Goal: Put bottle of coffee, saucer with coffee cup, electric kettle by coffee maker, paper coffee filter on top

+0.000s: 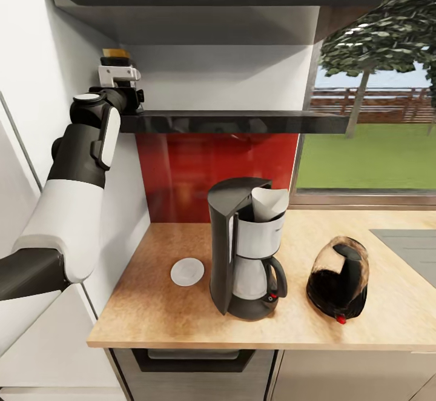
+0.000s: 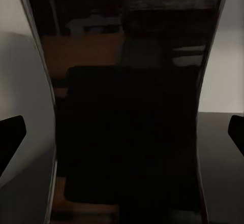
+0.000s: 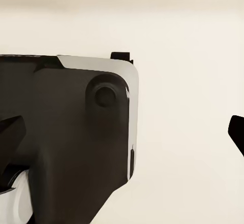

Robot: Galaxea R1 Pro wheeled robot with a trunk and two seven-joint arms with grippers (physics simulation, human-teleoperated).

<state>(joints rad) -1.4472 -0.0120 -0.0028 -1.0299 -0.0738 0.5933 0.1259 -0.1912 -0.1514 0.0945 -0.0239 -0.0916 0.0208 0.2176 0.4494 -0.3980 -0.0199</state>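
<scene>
At the left end of the kitchen shelf [image 1: 242, 123] stands the bottle of coffee [image 1: 115, 56], its yellow-orange cap showing above my left gripper [image 1: 119, 76]. In the left wrist view the dark bottle [image 2: 127, 107] sits between the spread fingertips [image 2: 11, 136], with a gap on each side; this gripper is open. On the countertop [image 1: 157, 316] stands the coffee maker [image 1: 242, 255] with the paper coffee filter [image 1: 270, 202] on its top. The saucer [image 1: 187, 271] lies bare to its left and the electric kettle [image 1: 339, 280] stands to its right. My right gripper [image 3: 122, 132] is open by a pale wall.
A second, thicker shelf [image 1: 200, 7] hangs above the thin one. A red backsplash [image 1: 181, 165] and a window [image 1: 369, 146] are behind the counter. A grey sink drainboard is at the right and a white tall cabinet [image 1: 18, 74] stands left of my arm.
</scene>
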